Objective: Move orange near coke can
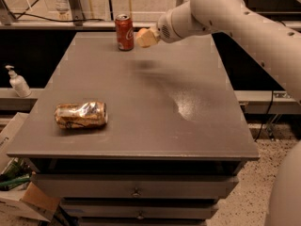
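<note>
The red coke can (124,32) stands upright near the far edge of the grey table (188,131), left of centre. My gripper (150,35) reaches in from the right on a white arm and hangs above the table just to the right of the can. It is shut on the orange (143,38), a pale orange ball at its tip. The orange is in the air, about level with the can's middle and a small gap away from it. A blurred shadow lies on the table below it.
A crushed brownish-silver can (81,115) lies on its side at the table's front left. A white pump bottle (19,83) stands on a ledge left of the table. A cardboard box (23,199) sits on the floor at lower left. Drawers run under the table front.
</note>
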{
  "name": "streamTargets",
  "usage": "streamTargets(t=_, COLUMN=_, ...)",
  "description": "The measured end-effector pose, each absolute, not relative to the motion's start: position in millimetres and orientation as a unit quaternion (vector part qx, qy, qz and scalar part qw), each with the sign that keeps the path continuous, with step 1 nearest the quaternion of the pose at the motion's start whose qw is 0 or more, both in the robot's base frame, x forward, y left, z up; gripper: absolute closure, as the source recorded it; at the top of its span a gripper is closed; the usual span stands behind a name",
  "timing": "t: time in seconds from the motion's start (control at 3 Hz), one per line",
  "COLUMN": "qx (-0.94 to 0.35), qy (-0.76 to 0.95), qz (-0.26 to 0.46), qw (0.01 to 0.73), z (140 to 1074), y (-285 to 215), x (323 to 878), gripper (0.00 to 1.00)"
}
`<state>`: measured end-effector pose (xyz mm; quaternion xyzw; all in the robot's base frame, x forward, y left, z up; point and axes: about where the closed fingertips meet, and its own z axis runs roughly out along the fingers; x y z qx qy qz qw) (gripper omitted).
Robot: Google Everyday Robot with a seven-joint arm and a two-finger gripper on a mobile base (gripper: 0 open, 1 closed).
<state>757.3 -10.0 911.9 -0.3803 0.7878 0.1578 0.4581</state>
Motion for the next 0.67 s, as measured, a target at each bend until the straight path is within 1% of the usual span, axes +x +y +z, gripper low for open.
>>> streamTargets(t=0.67, qx=-0.379, qy=0.796, qz=0.15, qw=0.447, z=890.2, y=19.3, x=777.7, gripper=1.0)
